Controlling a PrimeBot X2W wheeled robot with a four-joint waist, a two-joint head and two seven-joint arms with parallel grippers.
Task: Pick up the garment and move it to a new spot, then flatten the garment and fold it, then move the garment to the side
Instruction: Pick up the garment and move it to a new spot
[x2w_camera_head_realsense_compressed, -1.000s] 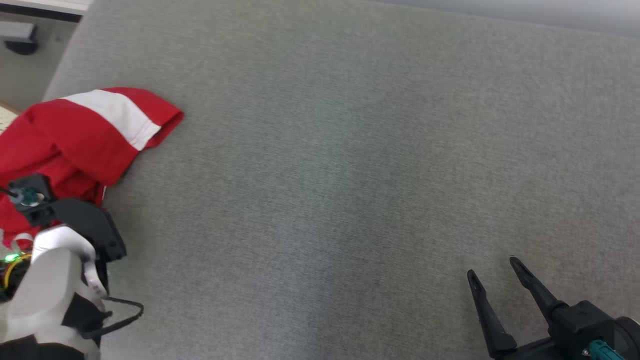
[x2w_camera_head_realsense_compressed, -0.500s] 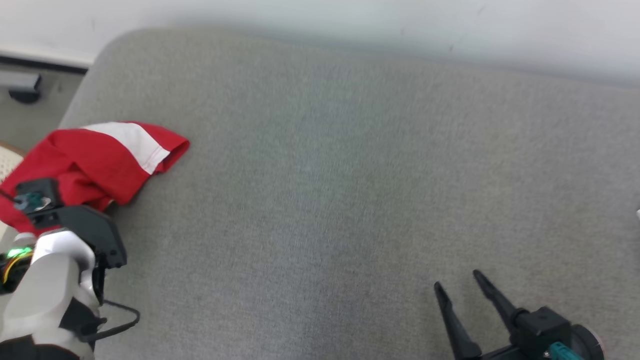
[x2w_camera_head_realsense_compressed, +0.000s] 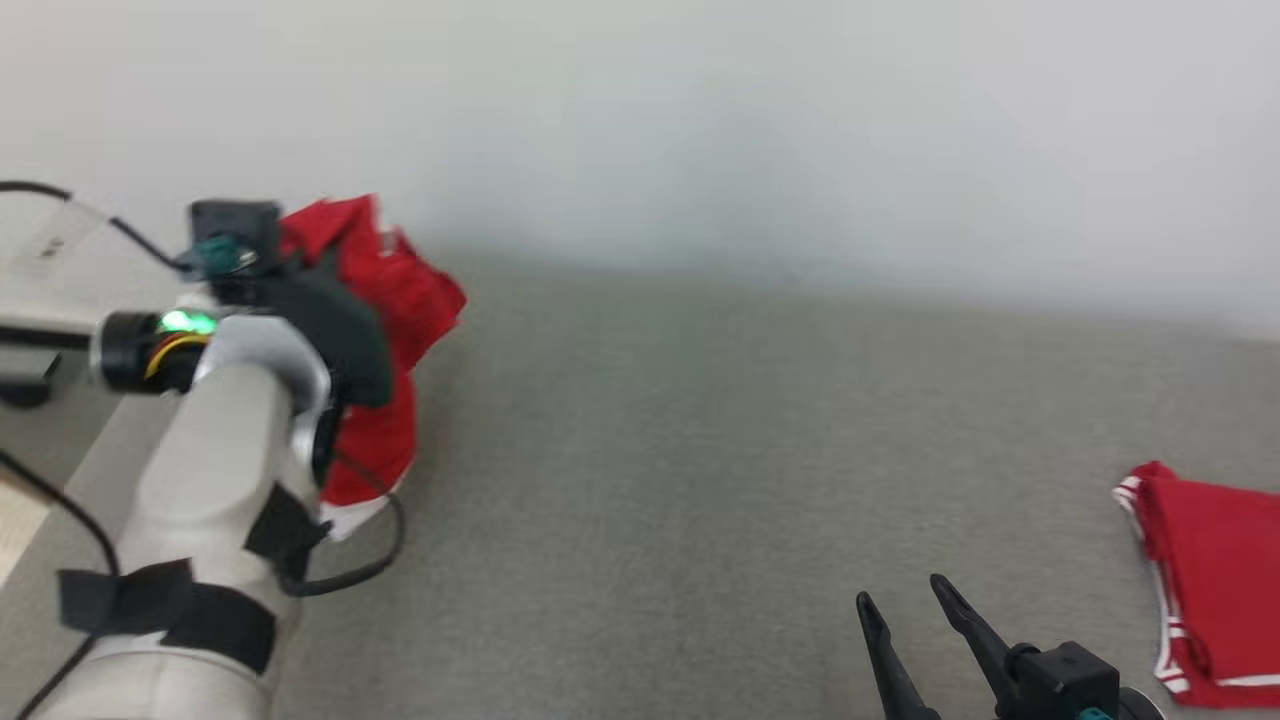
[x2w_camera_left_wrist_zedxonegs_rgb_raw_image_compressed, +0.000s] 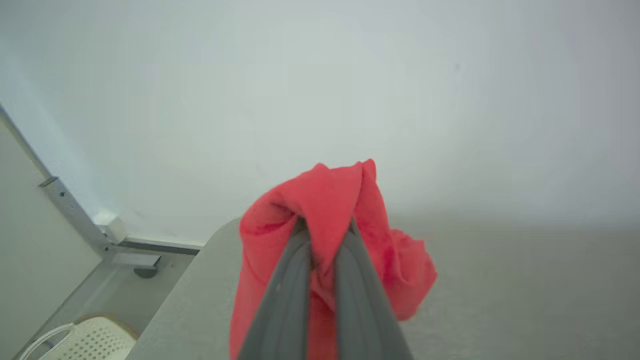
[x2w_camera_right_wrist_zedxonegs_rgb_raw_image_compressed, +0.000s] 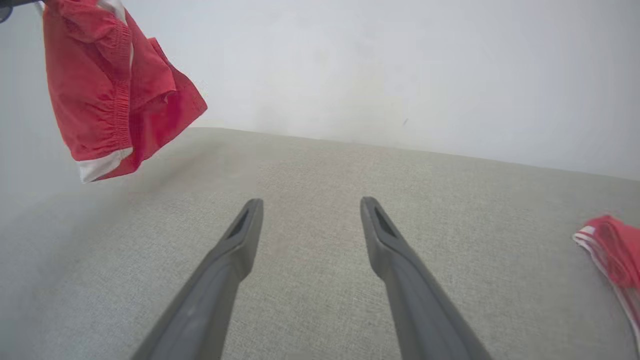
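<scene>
Left gripper is clamped shut on a bunched red fabric garment with white trim, its two grey fingers pressed together with a fold of cloth pinched between them. The garment hangs in the air above the left end of the grey fabric-covered tabletop, clear of its surface, with the loose cloth drooping below the grip. In the right wrist view an elastic waistband and a white hem show on the hanging cloth, which looks like a pair of shorts. The pale left forearm, wrapped in black straps and trailing a black cable, rises over the tabletop's left end in the head view.

Right gripper stands wide open, holding nothing, low over the near part of the tabletop towards its right side, fingers pointing at the far edge.

A second red garment with white stripes, folded flat, lies on the tabletop at its right end, well apart from the held one. A plain pale wall rises behind the tabletop's far edge. A cream perforated seat sits beyond the tabletop's left end, lower down.
</scene>
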